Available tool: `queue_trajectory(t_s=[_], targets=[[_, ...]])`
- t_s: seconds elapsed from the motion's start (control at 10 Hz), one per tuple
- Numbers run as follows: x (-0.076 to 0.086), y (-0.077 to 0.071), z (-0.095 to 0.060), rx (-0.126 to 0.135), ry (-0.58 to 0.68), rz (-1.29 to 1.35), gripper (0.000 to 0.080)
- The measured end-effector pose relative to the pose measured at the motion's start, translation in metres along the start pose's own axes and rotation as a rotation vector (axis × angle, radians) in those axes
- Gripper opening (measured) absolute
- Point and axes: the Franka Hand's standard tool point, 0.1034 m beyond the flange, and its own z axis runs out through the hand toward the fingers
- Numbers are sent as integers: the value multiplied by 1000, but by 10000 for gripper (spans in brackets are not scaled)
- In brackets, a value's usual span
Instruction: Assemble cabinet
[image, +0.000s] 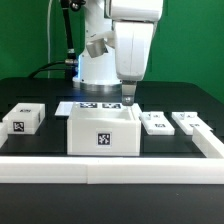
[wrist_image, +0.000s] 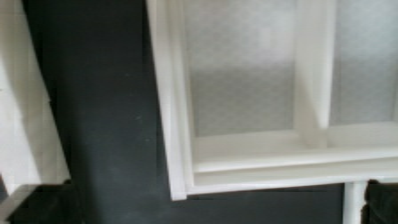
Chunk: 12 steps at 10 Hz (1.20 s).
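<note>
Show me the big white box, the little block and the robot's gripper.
big white box (image: 100, 138): exterior view, on its front wall.
little block (image: 25, 117): exterior view, near its top front edge.
gripper (image: 128, 99): exterior view, between its fingertips.

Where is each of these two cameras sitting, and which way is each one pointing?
Exterior view: sits off the arm, facing its base across the table; sees the cabinet box, loose panels and the arm with its fingers.
Wrist view: sits on the wrist, looking closely into the cabinet box; fingers not clearly seen.
Shared: the cabinet box.
</note>
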Motion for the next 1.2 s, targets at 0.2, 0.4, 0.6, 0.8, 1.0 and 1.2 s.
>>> queue_trajectory(t_s=[0.2,0.4,0.6,0.8,1.0,1.2], targets=[[0,0,1,1,0,0,798],[-1,-15,4,17,-3,-2,798],[-2,-24,6,28,-5,-3,798],[-4,-41,12,37,-5,-11,798],[-6,-68,19,43,-3,-13,798],[-10,-86,26,56,-3,-11,798]])
